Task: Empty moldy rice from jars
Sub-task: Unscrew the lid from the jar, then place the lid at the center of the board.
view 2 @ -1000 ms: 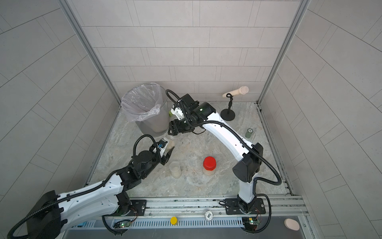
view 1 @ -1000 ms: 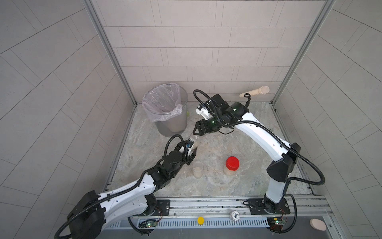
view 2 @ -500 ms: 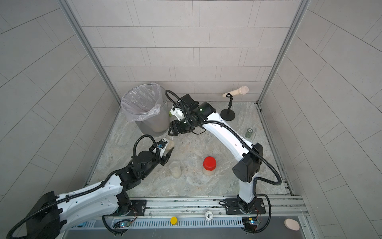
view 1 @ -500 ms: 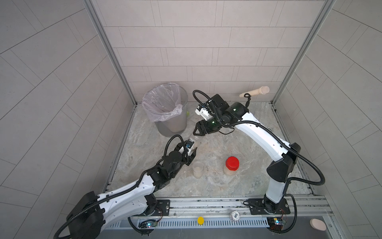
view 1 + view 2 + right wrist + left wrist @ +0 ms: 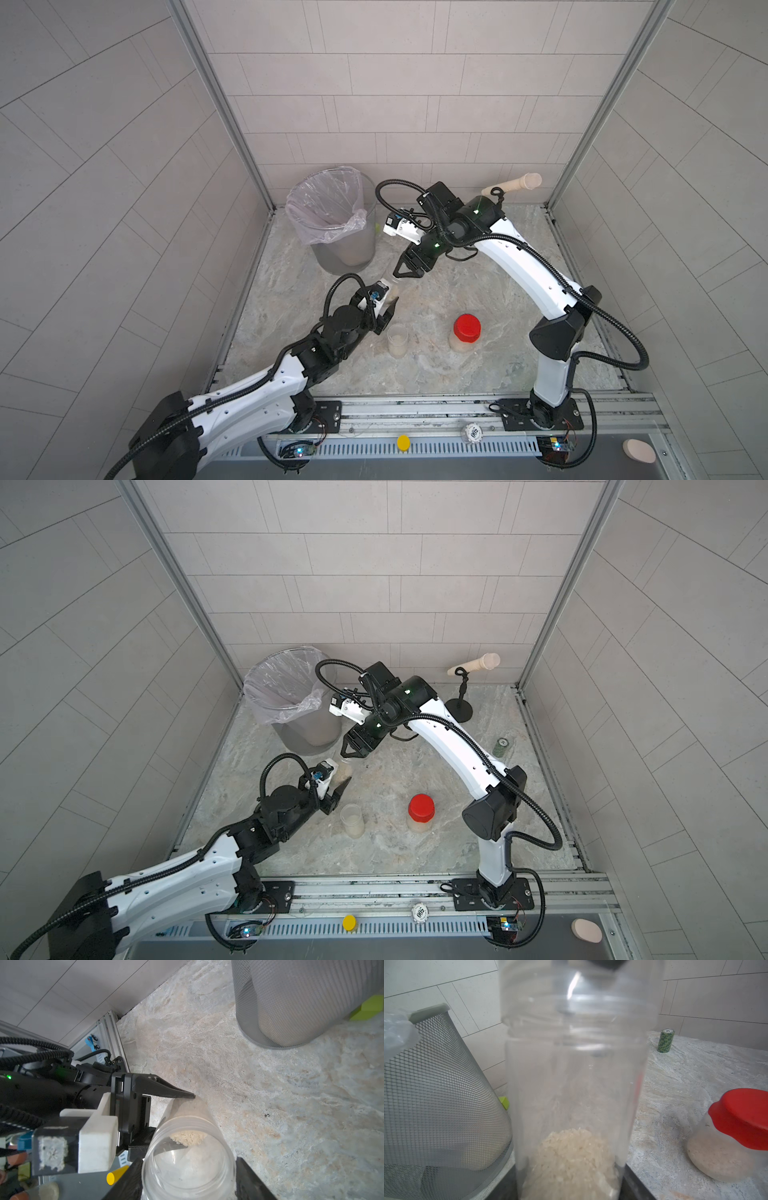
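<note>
Left jaws clamp the base of a small clear cylindrical plastic jar (image 5: 191, 1118), pale moldy rice (image 5: 571, 1157) settled between them, while right jaws grip its clear round lid (image 5: 577, 997), best unscrewed with the mouth kept uppermost

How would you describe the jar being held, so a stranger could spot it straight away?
Find the lined mesh bin in the back corner. Just in front of it, the left gripper holds a clear jar with rice at its base, the right gripper at its mouth end. Its neighbours, the standing clear jar and the red-lidded jar, are ungripped.
</note>
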Controlling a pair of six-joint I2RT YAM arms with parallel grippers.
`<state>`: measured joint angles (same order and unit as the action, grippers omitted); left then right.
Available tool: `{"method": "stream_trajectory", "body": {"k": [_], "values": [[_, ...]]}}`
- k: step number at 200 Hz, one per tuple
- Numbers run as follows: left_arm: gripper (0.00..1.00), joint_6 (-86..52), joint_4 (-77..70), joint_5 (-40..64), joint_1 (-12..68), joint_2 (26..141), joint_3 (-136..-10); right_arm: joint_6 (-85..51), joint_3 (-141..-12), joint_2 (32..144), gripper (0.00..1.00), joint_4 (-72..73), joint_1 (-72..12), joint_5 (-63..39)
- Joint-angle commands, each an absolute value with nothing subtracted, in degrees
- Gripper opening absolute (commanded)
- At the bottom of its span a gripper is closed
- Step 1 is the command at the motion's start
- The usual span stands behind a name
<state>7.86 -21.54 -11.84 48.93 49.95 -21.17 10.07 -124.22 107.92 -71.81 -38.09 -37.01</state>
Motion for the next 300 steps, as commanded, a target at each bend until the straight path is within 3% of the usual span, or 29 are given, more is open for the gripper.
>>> {"method": "stream_trajectory", "body": {"k": [1, 89, 132, 190, 300], "values": [[0.00, 6.77, -21.88, -12.82, 48.51, 50.21, -20.65, 24.89, -125.86, 106.65, 0.32, -78.52, -36.89, -42.64], [0.00, 6.86, -21.11, -13.06, 48.38, 50.41, -21.23, 32.19, -130.45, 110.43, 0.31, -82.82, -30.75, -47.63], [0.00, 7.20, -19.52, -14.61, 48.43, 48.44, -21.23, 27.10, -128.04, 110.79, 0.31, -80.30, -29.42, -41.65], [0.00, 5.79, -15.82, -20.49, 48.03, 46.38, -21.18, 20.23, -110.69, 105.22, 0.36, -65.41, -29.25, -35.73], [0.00, -0.16, -10.82, -27.64, 47.90, 42.92, -20.66, -1.39, -96.58, 109.01, 0.39, -50.96, -32.44, -15.23]]}}
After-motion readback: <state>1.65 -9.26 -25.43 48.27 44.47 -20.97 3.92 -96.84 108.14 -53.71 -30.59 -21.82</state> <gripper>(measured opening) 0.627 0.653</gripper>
